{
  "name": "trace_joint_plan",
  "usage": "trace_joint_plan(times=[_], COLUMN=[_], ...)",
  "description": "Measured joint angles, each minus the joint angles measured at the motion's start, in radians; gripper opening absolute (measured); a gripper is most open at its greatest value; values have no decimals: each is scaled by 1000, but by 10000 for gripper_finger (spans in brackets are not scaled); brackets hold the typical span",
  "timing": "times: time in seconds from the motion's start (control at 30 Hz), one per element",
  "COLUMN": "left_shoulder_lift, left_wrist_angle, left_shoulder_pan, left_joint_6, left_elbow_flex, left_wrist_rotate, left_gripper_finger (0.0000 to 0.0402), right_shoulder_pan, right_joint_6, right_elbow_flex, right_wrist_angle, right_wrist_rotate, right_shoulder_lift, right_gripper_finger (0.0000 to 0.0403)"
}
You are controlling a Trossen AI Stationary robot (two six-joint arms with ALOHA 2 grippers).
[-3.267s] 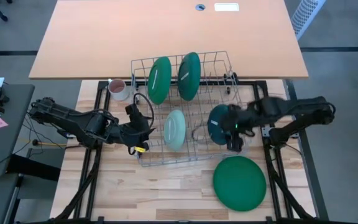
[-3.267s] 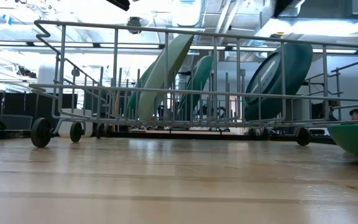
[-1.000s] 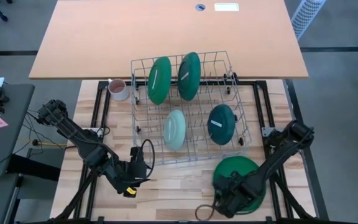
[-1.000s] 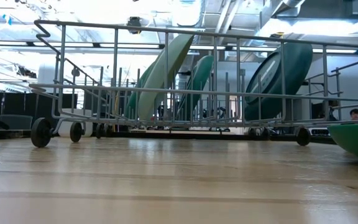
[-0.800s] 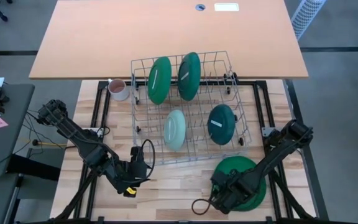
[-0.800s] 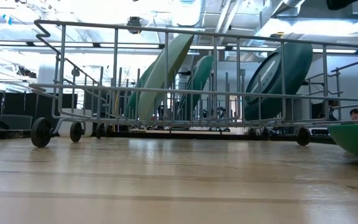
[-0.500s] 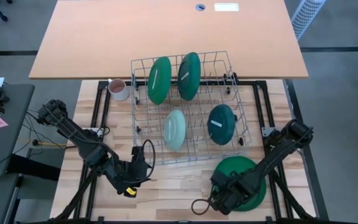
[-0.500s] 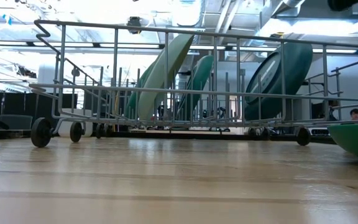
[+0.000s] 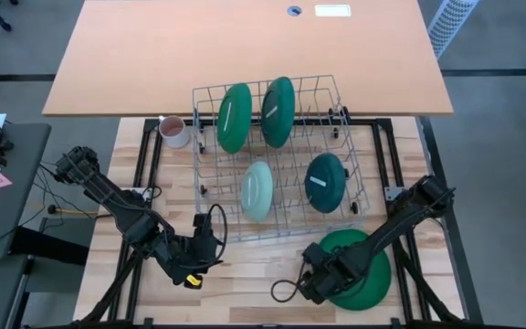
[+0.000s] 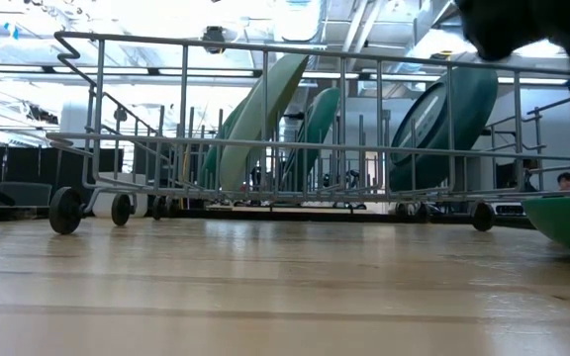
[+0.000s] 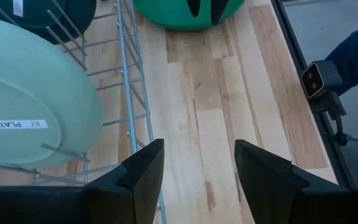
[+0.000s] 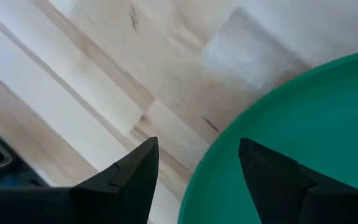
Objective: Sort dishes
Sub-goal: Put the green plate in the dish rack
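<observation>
A large green plate point(image 9: 359, 270) lies flat on the wooden worktop point(image 9: 245, 283), near and right, just in front of the wire rack point(image 9: 277, 160). The right gripper point(image 9: 310, 283) hangs over the plate's left rim; in its wrist view the jaws stand wide and empty, one dark finger point(image 12: 129, 171) over bare wood, the other above the plate's edge. The other four plates stand on edge in the rack: two large green ones point(image 9: 234, 117) point(image 9: 278, 111) side by side in the far row, a pale mint plate point(image 9: 257, 190) in the near row on the left, and a dark teal plate point(image 9: 326, 182) in the near row on the right, each with a white label. In the low view they lean between the wires, and the rack rests on small black wheels point(image 10: 64, 210). The left gripper point(image 9: 201, 258) waits near the rack's near left corner, over the worktop, its jaws apart with nothing between them; its wrist view looks past the mint plate along the rack's side toward the flat plate. A pinkish-white mug point(image 9: 172, 131) stands just outside the rack's far left corner. Beyond lies a bare tan desk point(image 9: 245, 46).
</observation>
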Motion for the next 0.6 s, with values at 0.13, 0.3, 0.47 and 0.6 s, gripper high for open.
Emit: trace_joint_plan(times=[0.13, 0.3, 0.47, 0.6], left_shoulder_lift=[0, 0, 0, 0], left_wrist_angle=[0, 0, -1, -1], left_shoulder_pan=[0, 0, 0, 0], left_joint_6=[-13, -13, -13, -12], left_elbow_flex=[0, 0, 0, 0], left_wrist_rotate=[0, 0, -1, -1], left_gripper_finger=[189, 189, 189, 189], right_shoulder_pan=[-7, -13, -18, -10], right_joint_6=[-44, -78, -84, -105], right_elbow_flex=[-1, -1, -1, -1], right_wrist_angle=[19, 22, 24, 28], right_wrist_rotate=[-100, -184, -191, -201], right_shoulder_lift=[57, 89, 88, 88], right_gripper_finger=[228, 227, 224, 193])
